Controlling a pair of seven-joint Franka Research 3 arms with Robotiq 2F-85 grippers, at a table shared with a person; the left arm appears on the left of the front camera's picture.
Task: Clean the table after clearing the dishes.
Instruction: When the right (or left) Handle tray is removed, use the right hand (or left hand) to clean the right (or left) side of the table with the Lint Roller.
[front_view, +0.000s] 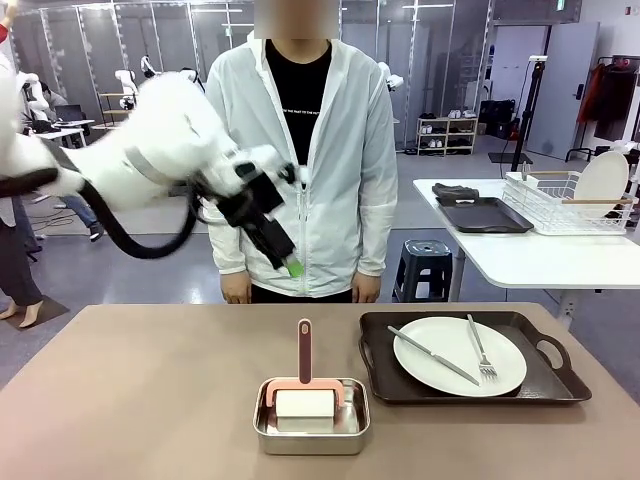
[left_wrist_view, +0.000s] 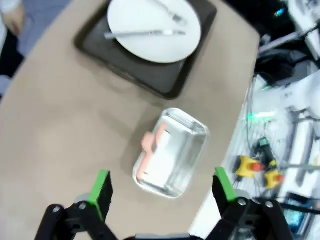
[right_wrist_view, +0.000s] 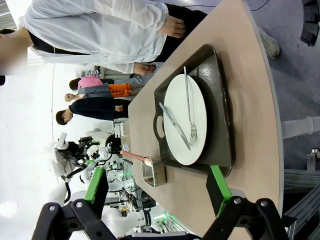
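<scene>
The brown table (front_view: 150, 390) carries one dark handled tray (front_view: 545, 385) at the right. On it lies a white plate (front_view: 460, 355) with a fork (front_view: 482, 352) and a knife (front_view: 433, 355). My left gripper (front_view: 288, 258) hangs high above the table's middle, tilted downward, open and empty. In the left wrist view that gripper (left_wrist_view: 162, 181) looks down on the table (left_wrist_view: 60, 125), with the plate (left_wrist_view: 150, 47) and tray (left_wrist_view: 150, 80) farther off. My right gripper (right_wrist_view: 157, 187) stands open and empty, with the plate (right_wrist_view: 175, 95) on its tray (right_wrist_view: 220, 100) ahead of it.
A small steel pan (front_view: 312, 432) near the front edge holds a white scrubber with a pink handle (front_view: 305, 352). A person (front_view: 300, 150) stands at the far side, hands down. At the right, a white side table (front_view: 530, 255) bears a wire rack (front_view: 570, 205) and a dark tray (front_view: 485, 215).
</scene>
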